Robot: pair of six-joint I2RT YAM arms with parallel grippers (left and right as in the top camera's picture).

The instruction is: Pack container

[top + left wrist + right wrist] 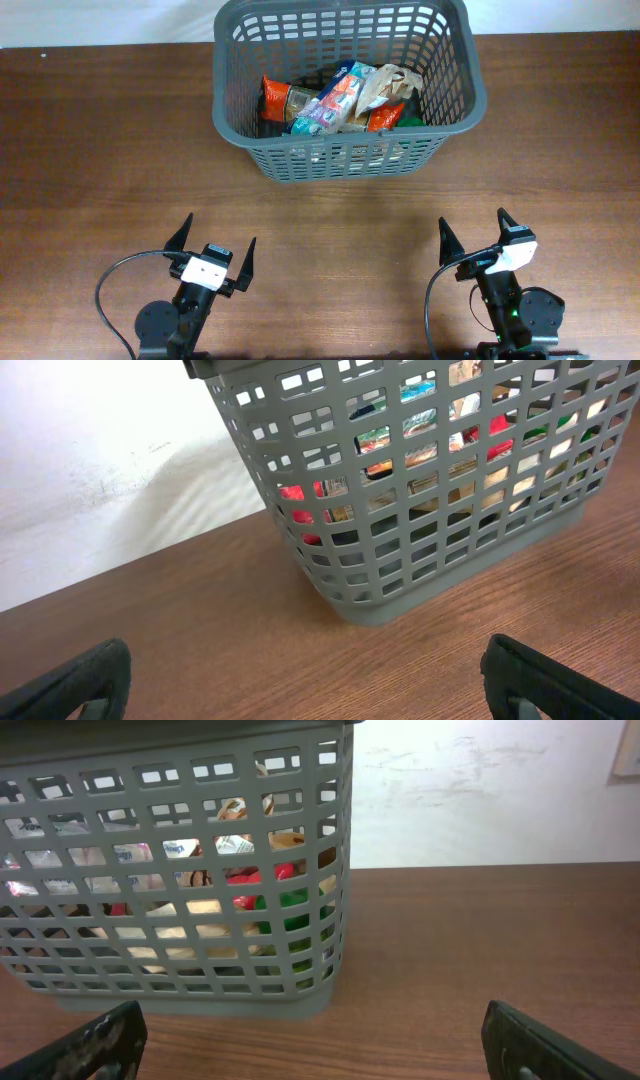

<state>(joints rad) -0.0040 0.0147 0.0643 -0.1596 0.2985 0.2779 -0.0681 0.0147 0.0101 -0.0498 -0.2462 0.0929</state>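
Observation:
The container (472, 70), a large dark grey lattice basket, stands at the back middle of the table. Inside it lie several snack packets (340, 98) in red, blue and tan wrappers. Both wrist views show the container's slotted wall (420, 490) (180, 880) with the packets behind it. My left gripper (214, 242) rests near the front edge at the left, open, with only bare wood between its fingers (85, 685). My right gripper (476, 232) sits at the front right, also open and empty, fingers (545, 1045) wide apart. Both are well short of the container.
A brown wooden table (100, 150) stretches to either side of the basket. A white wall (480, 790) rises behind the table's far edge. Black cables loop beside each arm base (108, 290).

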